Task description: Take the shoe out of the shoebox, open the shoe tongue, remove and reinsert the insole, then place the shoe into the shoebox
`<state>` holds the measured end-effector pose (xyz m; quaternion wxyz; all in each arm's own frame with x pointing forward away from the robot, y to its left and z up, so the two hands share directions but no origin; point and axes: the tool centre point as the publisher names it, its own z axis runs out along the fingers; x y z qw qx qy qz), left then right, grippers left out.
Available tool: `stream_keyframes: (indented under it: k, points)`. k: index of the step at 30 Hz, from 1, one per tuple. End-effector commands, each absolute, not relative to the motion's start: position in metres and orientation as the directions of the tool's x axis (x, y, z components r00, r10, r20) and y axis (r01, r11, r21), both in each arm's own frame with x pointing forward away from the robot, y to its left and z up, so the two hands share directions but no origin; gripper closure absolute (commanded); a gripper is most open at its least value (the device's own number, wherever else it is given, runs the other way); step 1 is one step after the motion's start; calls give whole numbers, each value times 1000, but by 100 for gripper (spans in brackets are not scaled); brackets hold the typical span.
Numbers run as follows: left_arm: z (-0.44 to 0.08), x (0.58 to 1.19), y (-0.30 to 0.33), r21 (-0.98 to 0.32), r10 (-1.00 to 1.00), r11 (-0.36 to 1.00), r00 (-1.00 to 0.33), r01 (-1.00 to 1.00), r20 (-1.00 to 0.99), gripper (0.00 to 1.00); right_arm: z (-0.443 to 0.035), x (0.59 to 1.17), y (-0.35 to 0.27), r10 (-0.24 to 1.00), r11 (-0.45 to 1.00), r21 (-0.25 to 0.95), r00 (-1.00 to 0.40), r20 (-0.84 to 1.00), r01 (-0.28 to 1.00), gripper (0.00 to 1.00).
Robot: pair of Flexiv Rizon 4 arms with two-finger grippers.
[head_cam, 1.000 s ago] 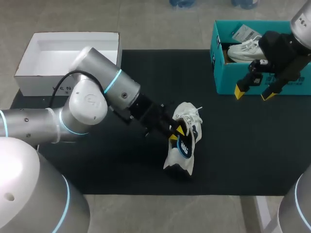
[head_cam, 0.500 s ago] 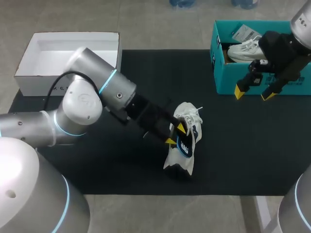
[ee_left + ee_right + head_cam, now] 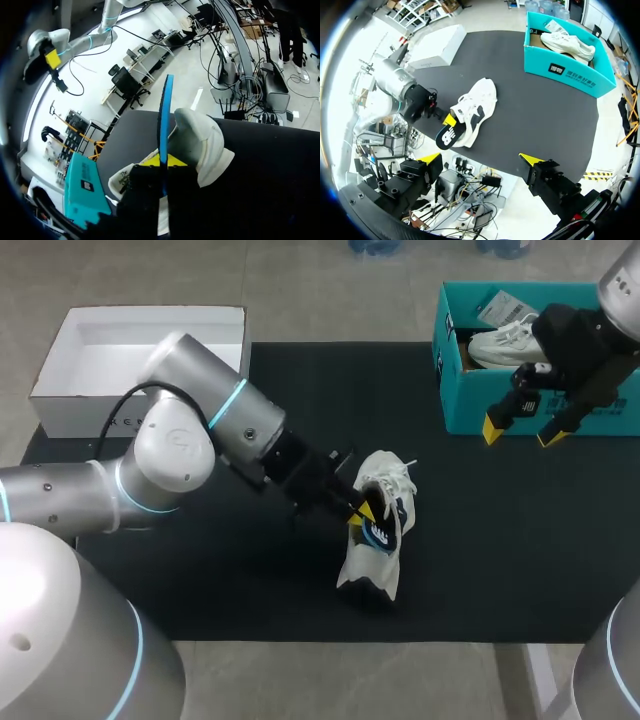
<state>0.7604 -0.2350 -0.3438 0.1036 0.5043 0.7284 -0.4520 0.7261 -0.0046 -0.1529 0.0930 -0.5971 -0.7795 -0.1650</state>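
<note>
A white shoe (image 3: 372, 575) lies on the black mat (image 3: 200, 590) near the middle of the table. A black and blue insole (image 3: 381, 533) sticks out of its opening. My left gripper (image 3: 362, 512) is shut on the insole's edge, and in the left wrist view the thin blue insole (image 3: 165, 115) rises edge-on from between the yellow tips (image 3: 162, 161), with the shoe (image 3: 205, 145) just behind. My right gripper (image 3: 522, 430) hangs open in front of the teal shoebox (image 3: 470, 405), holding nothing. In the right wrist view the shoe (image 3: 480, 97) and insole (image 3: 449, 136) lie ahead of that gripper (image 3: 481, 160).
A second white shoe (image 3: 505, 343) lies inside the teal shoebox at the back right. An open white box (image 3: 80, 405) stands at the back left, partly off the mat. The mat's front and right parts hold nothing else.
The left gripper's fingers spread a little beside the insole, then shut on it. The left arm shifted slightly. The right arm has kept still.
</note>
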Motion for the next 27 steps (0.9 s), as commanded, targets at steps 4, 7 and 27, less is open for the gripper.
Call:
stream_keyframes:
  k: [4,7,27]
  points:
    - [-352,774,-234,-533,659,70,-440,843,-610,100,-154,728,-4,901,233,143,-269,341,962,0]
    - [-363,769,-235,-540,676,64,-434,839,-595,100,-154,728,-4,901,233,143,-269,341,962,0]
    - [-347,756,-227,-582,627,71,-490,810,-605,56,-154,728,-4,901,233,143,-269,341,962,0]
